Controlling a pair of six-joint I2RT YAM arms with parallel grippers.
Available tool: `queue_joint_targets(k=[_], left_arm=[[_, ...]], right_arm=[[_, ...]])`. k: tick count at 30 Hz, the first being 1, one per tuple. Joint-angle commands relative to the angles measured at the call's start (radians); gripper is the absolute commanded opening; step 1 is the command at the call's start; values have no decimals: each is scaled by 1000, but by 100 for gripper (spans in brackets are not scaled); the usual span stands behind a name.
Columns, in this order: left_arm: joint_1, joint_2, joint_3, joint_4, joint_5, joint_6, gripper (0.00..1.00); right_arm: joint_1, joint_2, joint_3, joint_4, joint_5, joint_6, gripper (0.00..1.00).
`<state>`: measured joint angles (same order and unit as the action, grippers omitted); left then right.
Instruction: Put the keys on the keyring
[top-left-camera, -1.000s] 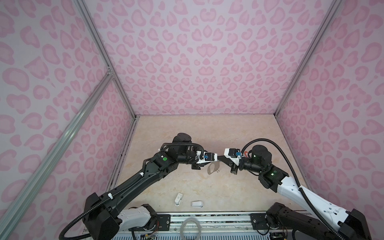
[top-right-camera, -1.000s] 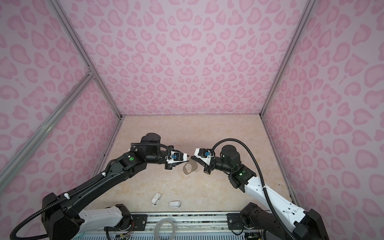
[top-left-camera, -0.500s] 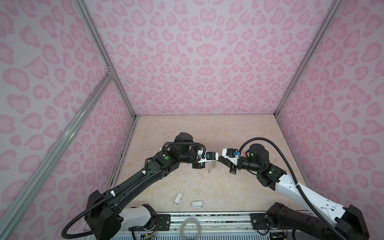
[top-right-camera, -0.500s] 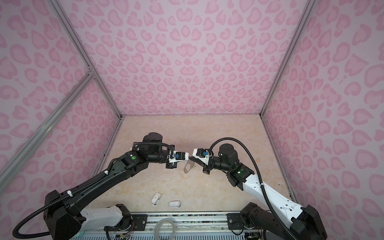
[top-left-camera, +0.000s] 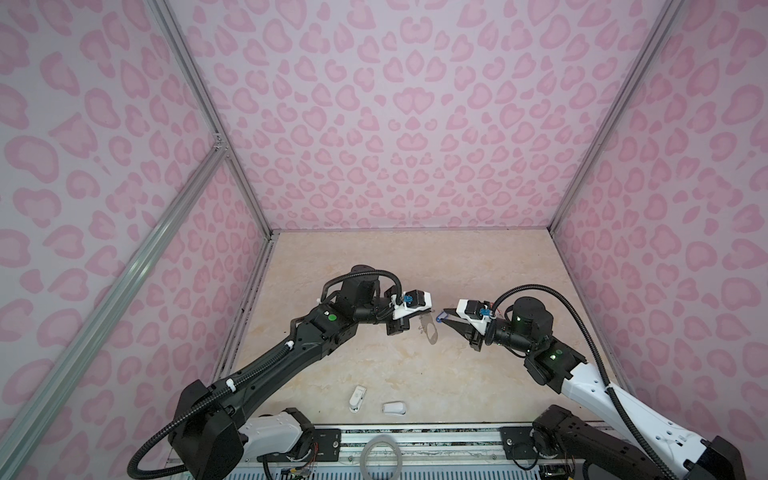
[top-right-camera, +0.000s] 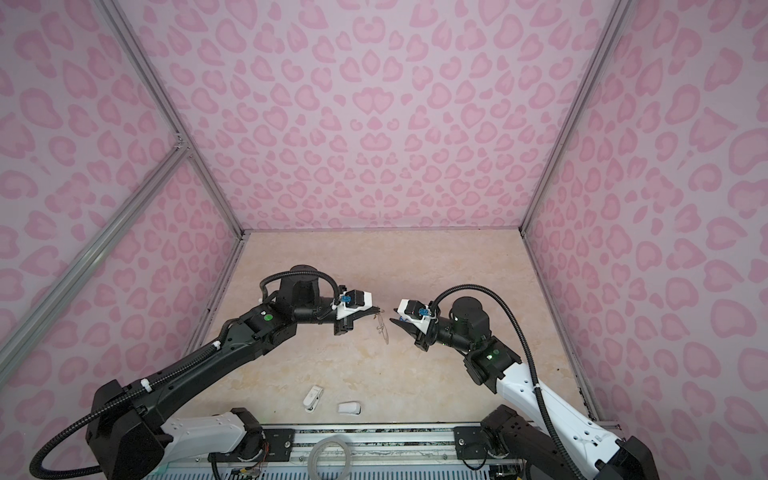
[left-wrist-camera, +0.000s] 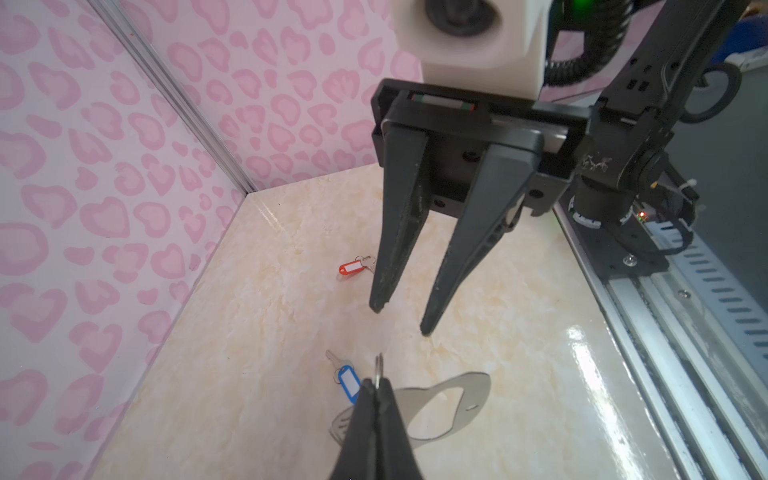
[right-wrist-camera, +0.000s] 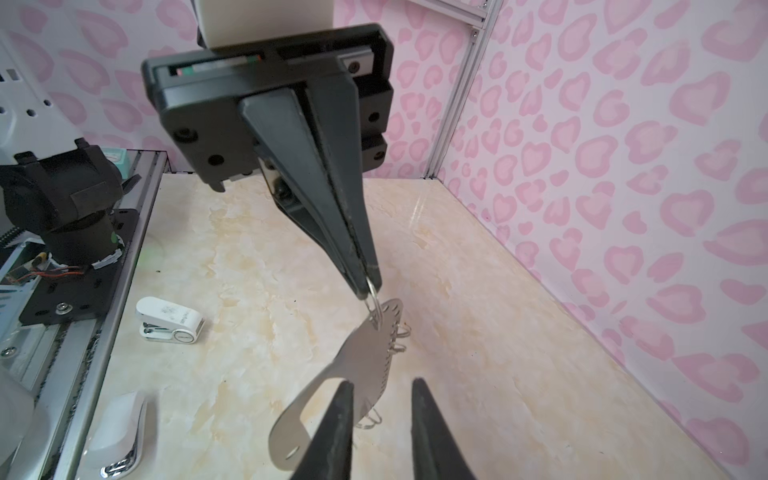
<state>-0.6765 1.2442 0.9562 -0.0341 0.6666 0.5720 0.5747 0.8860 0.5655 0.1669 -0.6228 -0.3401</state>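
Right wrist view shows the keyring (right-wrist-camera: 365, 353), a thin grey plate, hanging tilted in the air above the table (right-wrist-camera: 478, 332) by one of its wire split rings (right-wrist-camera: 376, 299); the other rings along its edge are free. No key is on any ring, so I judge the task is near its start, and both keys are left to put on. The blue key (left-wrist-camera: 348, 383) seems to lie on the table just under the plate. The red-orange key (left-wrist-camera: 353, 267) lies further off, beyond the right gripper (left-wrist-camera: 401, 322).

The left gripper (right-wrist-camera: 370, 286) is pressed together on that one split ring. The right gripper is near it, jaws spread, with nothing between them.

Two white plastic pieces (top-left-camera: 358, 399) lie well apart at the front edge, not in the way. The hanging plate may swing, which could make threading difficult.
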Motion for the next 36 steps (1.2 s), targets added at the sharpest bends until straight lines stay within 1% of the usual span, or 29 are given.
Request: queue_joint_targets(k=[1, 5, 12, 19, 25, 33, 36], left_arm=[[12, -15, -34, 218, 81, -156, 3], [16, -17, -80, 381, 106, -243, 3], [13, -12, -142, 578, 107, -362, 3], [-6, 0, -160, 656, 107, -398, 3], [-12, 7, -174, 715, 124, -423, 3], [-14, 18, -178, 740, 171, -432, 3], [-14, 17, -180, 737, 177, -428, 3]], right_arm=[[-5, -9, -25, 92, 11, 47, 26], [-1, 9, -33, 162, -23, 83, 25], [8, 50, -19, 243, -58, 113, 25], [14, 71, -16, 346, -79, 158, 24], [12, 67, -27, 397, -48, 193, 24], [-3, 56, -34, 428, -80, 234, 19], [-9, 54, -36, 436, -100, 249, 15]])
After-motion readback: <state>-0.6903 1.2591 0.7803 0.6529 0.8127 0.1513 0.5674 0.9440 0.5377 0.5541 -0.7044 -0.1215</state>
